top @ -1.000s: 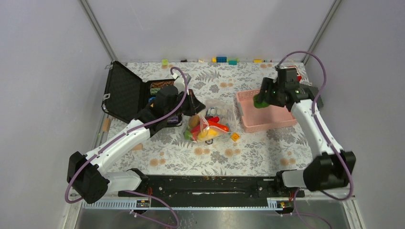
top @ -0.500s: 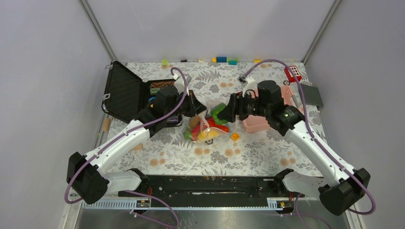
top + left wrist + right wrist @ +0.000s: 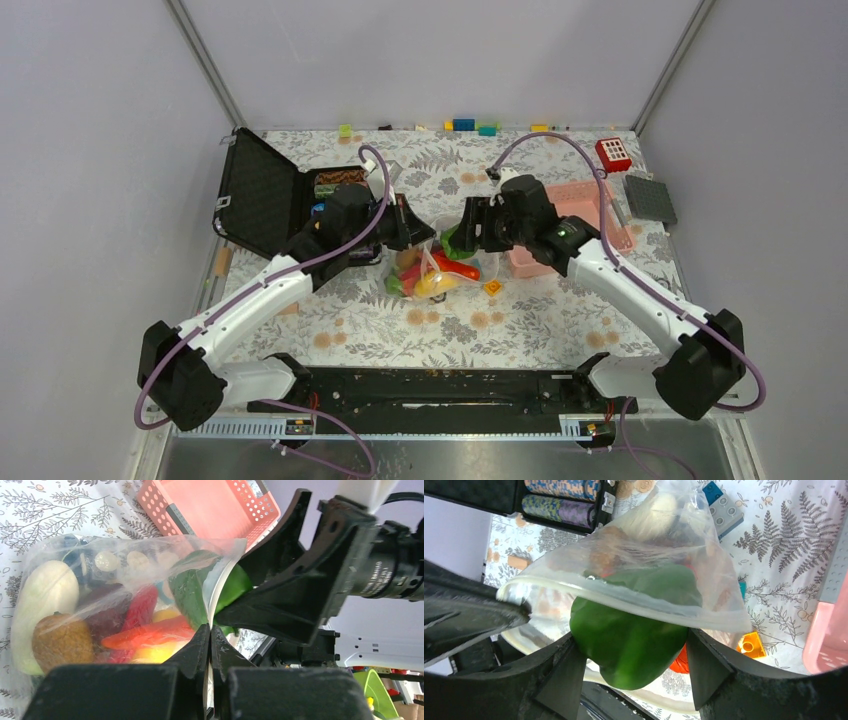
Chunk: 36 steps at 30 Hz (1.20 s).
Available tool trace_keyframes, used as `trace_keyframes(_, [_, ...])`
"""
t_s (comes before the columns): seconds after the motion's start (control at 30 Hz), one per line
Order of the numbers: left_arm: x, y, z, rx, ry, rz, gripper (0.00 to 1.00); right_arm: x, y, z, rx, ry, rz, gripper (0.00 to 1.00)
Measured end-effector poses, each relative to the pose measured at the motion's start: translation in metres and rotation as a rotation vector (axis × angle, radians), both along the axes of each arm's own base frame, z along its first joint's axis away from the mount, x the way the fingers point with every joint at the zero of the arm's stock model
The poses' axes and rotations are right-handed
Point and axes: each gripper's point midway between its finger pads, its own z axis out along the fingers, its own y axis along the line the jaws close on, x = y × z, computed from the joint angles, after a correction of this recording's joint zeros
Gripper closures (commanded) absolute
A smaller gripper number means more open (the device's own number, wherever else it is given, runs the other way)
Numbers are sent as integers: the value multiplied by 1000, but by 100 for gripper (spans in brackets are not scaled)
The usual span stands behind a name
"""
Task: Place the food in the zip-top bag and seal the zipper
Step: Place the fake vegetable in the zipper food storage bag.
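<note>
Right wrist shows right tool (image 3: 635,672) gripping green pepper (image 3: 629,635) — left tool (image 3: 209,636) clenched on zip-top bag (image 3: 125,567).

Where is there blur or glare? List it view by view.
Top external: even light, sharp throughout. Left wrist: left gripper dark and blurred up close, pale sheen on the zip-top bag. Right wrist: green pepper sharp, right gripper soft and shadowed.
</note>
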Motion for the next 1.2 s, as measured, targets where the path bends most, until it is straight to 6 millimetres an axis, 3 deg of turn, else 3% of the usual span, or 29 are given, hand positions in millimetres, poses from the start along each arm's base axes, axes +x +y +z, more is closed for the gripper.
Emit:
trace_keyframes(0.13, [-4,-3,2,-24,5,-21,100,0,6,-15,-51,18,-55,28])
trace_keyframes(0.23, [-6,-5,4,-38,7,-32,100,-4,9,-21,-83,26,-94,2])
trace_keyframes(0.27, [-7,-6,4,-41,9,-37,100,-4,10,-22,-86,26,-107,1])
trace_keyframes(0.43, [-10,-8,2,-54,16,-56,100,-1,7,-19,-92,8,-159,0])
trace_keyframes(0.53, [-11,-8,2,-61,11,-62,100,-3,5,-7,-69,-19,-160,0])
trace_keyframes(0.7, [-14,-5,4,-68,0,-62,100,-16,-2,18,20,-94,-137,0])
trace_keyframes(0.87, [-16,-4,8,-76,-13,-61,100,-31,-15,27,96,-173,-136,0])
trace_keyframes(1.07, [-16,-3,7,-69,-14,-58,100,-52,-36,14,162,-243,-141,3])
trace_keyframes(1.2, [-16,-2,6,-63,-16,-57,100,-54,-43,-2,132,-244,-154,4])
